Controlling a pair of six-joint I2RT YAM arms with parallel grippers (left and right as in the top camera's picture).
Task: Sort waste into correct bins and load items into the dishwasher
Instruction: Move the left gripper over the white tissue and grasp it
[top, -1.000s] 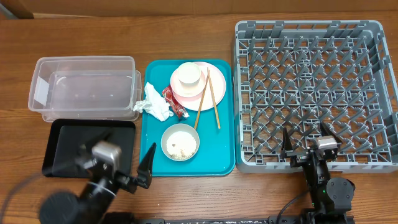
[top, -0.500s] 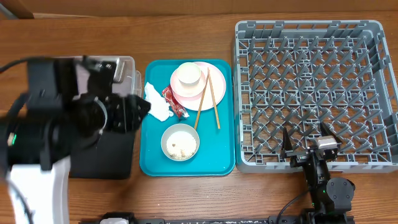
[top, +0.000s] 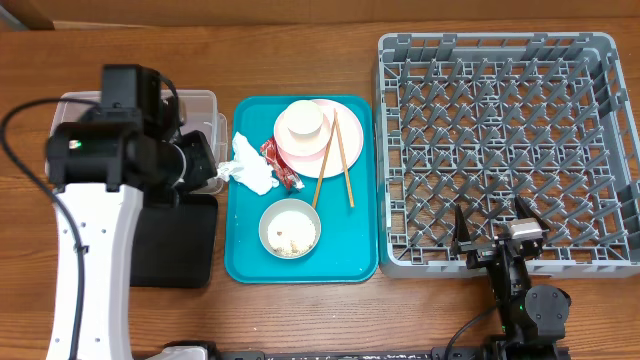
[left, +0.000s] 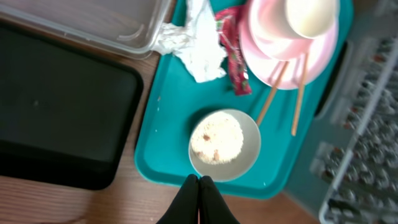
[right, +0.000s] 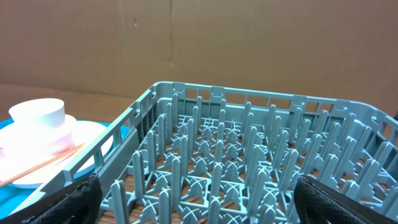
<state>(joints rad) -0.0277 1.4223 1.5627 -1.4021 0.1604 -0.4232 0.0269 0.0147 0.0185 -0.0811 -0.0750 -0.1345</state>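
My left gripper (left: 199, 186) is shut with nothing in it, high up just left of the teal tray (left: 165, 134). Its arm (top: 130, 150) hangs over the clear tub (top: 200, 105) and the black tray (top: 170, 250). On the teal tray lie a crumpled tissue (top: 250, 168), a red wrapper (top: 281, 165), a pale bowl (top: 290, 228) of rice scraps (left: 216, 138), and a pink plate (top: 330, 150) carrying a white cup (top: 303, 120). My right gripper (top: 494, 232) stands open at the front edge of the grey dish rack (top: 505, 140).
Two wooden chopsticks (top: 342, 165) lean across the pink plate onto the teal tray (top: 350, 250). The rack's upright pegs (right: 249, 155) fill the right wrist view. Bare wooden table shows along the front and back edges.
The left arm moved from the table's front edge to above the tub and black tray, and its jaws went from open to shut. The right arm has not moved.
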